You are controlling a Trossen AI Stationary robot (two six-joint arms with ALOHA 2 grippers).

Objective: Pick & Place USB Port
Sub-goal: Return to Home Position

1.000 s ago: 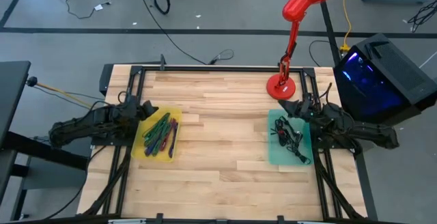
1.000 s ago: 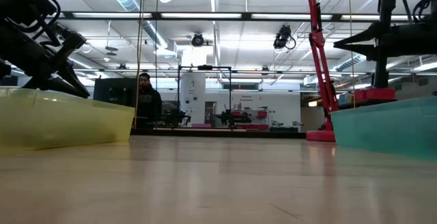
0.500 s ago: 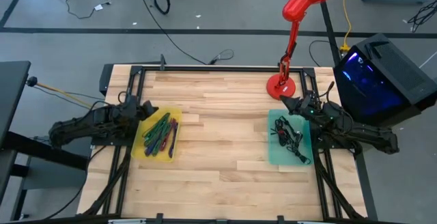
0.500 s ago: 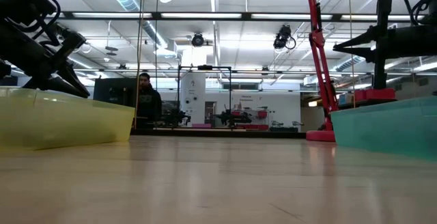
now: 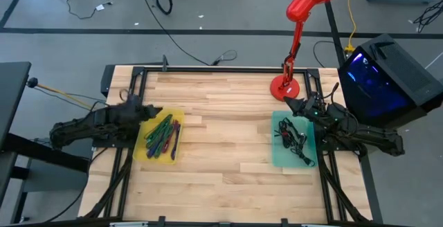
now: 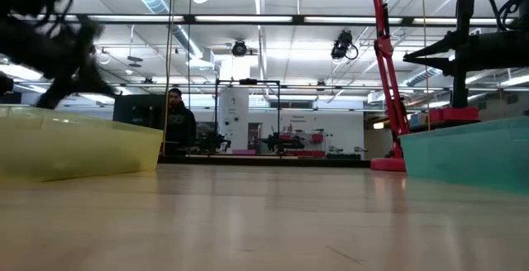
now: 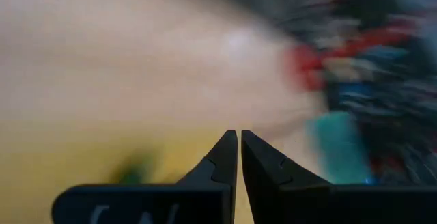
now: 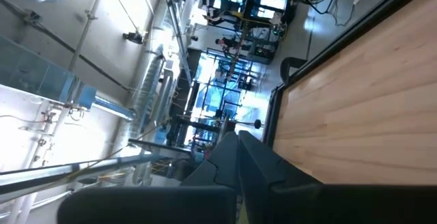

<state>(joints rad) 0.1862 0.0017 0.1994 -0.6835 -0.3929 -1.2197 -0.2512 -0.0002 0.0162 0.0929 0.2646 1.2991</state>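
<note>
A yellow tray (image 5: 141, 153) on the table's left holds a heap of green, red and blue cables (image 5: 161, 133). On the right, a teal tray (image 5: 277, 160) holds a tangle of black cables (image 5: 292, 135). My left gripper (image 5: 153, 110) hangs shut over the yellow tray's far left corner, and its wrist view (image 7: 239, 136) is blurred by motion. My right gripper (image 5: 286, 103) is shut too (image 8: 236, 136), held above the teal tray's far edge with its fingers about level. Neither gripper holds anything. Which item is the USB port I cannot tell.
A red desk lamp stands with its base (image 5: 285, 87) at the far right, just beyond the teal tray. A black box with blue light (image 5: 384, 75) sits off the table's right side. Bare wood (image 5: 225, 133) lies between the trays. A person (image 6: 175, 118) is far back in the room.
My right gripper shifted a little toward the far edge and tipped up to about level, then held still. My left gripper has started moving over the yellow tray; it shows blurred in the low and left wrist views. Both stay shut.
</note>
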